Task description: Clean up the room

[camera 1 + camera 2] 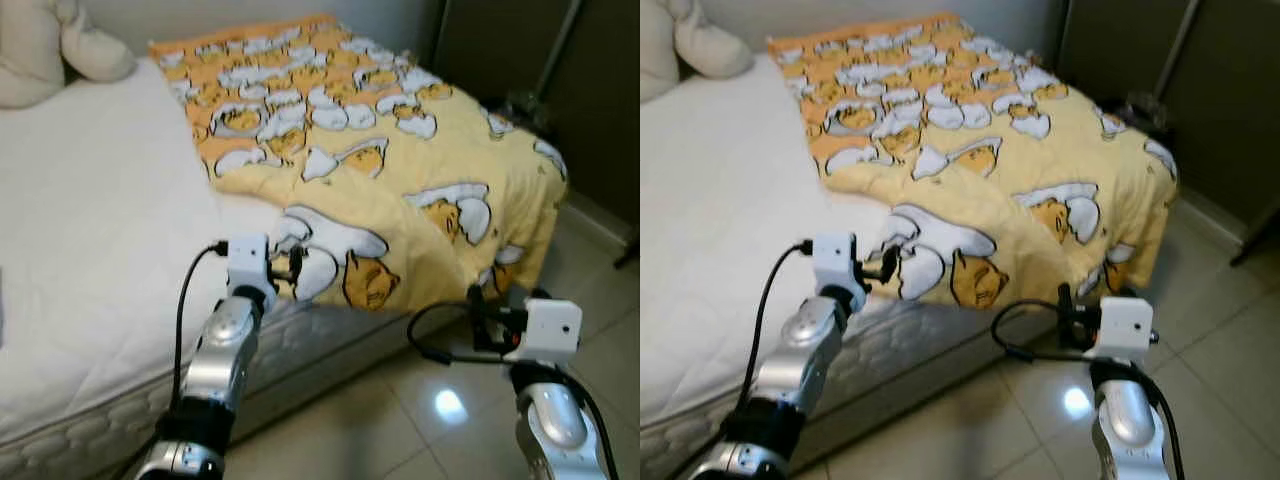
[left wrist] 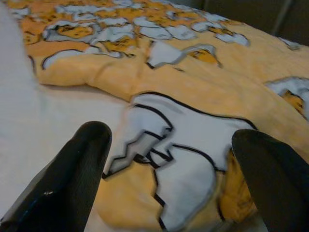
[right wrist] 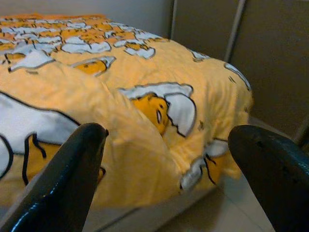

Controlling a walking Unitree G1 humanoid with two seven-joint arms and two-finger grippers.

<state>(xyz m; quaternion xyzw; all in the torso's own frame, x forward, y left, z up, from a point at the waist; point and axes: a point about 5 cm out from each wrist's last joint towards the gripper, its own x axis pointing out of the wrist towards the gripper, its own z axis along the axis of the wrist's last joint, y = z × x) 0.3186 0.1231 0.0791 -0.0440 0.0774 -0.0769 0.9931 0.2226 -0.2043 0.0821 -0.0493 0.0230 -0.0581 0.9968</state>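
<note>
Both open: left end effector (image 1: pixel 296 266) at yellow blanket's (image 1: pixel 400 170) edge, right end effector (image 1: pixel 478 310) below it.

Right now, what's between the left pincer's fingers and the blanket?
Nothing. In the left wrist view the open fingers straddle the blanket edge where it lies on the mattress, with no other object between them.

Soft, even indoor light, a white glare spot on the floor tiles (image 1: pixel 449 406) at lower right, dim dark wall at upper right, and blurred black fingers (image 2: pixel 72 179) close in both wrist views
</note>
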